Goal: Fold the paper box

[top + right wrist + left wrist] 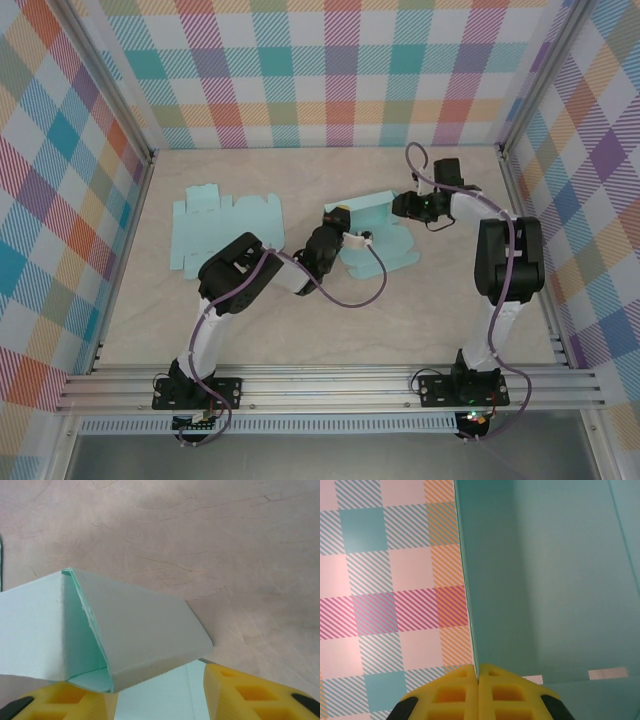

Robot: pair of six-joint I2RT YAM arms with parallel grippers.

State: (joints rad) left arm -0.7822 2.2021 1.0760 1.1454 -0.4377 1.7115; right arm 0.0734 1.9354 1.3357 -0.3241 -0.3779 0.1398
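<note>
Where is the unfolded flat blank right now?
Top view: the flat blank lies on the left half of the table, just beyond the left arm, left of the half-folded box.

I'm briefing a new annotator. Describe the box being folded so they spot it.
On the beige table, two teal paper pieces lie near the back wall. The paper box is the right-hand one; unlike the flat sheet, its panels stand up.
</note>
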